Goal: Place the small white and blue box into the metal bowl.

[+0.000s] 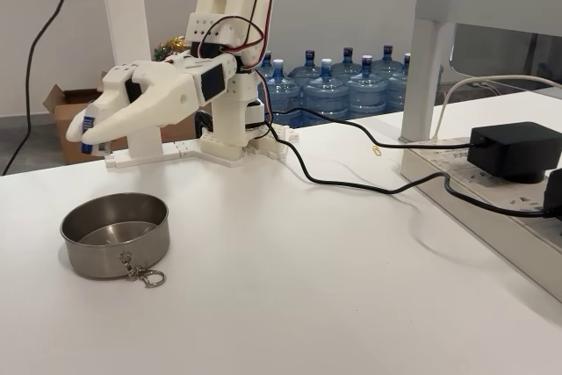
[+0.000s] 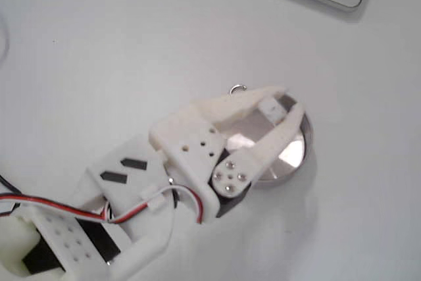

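- The metal bowl [image 1: 114,234] sits nearest in a fixed view, on the white table [image 1: 290,305], its clasp and ring [image 1: 145,275] hanging off the near rim; it is empty, ready to receive the box.
- Above and just beyond it, the fingers [image 1: 83,133] are closed on the small white and blue box [image 1: 86,136], held clear of the table at the tips so it can be carried over the rim.
- From above, in a fixed view, the box [image 2: 270,106] lies over the bowl [image 2: 289,156], so letting go here would likely drop it inside.
- Farther right, a black cable [image 1: 351,183] runs to a power adapter [image 1: 514,151].
- Farthest back stand water bottles [image 1: 351,85] and a cardboard box [image 1: 66,116].
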Robot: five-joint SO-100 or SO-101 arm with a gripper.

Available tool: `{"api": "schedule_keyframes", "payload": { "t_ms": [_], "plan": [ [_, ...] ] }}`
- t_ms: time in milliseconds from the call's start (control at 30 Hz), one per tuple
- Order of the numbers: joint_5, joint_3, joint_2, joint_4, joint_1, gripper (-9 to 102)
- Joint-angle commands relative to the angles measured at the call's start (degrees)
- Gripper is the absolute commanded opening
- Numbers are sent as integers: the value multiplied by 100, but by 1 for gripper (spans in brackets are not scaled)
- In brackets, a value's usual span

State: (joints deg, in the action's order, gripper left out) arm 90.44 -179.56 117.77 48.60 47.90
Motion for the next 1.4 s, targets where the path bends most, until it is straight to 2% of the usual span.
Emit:
{"api": "schedule_keyframes", "payload": {
  "t_ms": [0, 200, 300, 433, 900, 967, 1000, 1233, 1367],
  "plan": [
    [-18, -325, 44, 35, -167, 9],
    [-44, -325, 114, 9, -352, 8],
    [-659, -334, 132, 62, -853, 6],
    [-2162, -281, 149, 79, -1485, -7],
    [-8877, -360, 765, -53, -5089, -5],
    [-9369, -360, 1397, -589, -5282, -5],
    [-9501, -360, 1881, -1125, -5326, -5],
    [-9158, -483, 5555, -6425, -5634, -5],
    [-9062, -536, 7005, -8842, -5660, -5]
  ]
}}
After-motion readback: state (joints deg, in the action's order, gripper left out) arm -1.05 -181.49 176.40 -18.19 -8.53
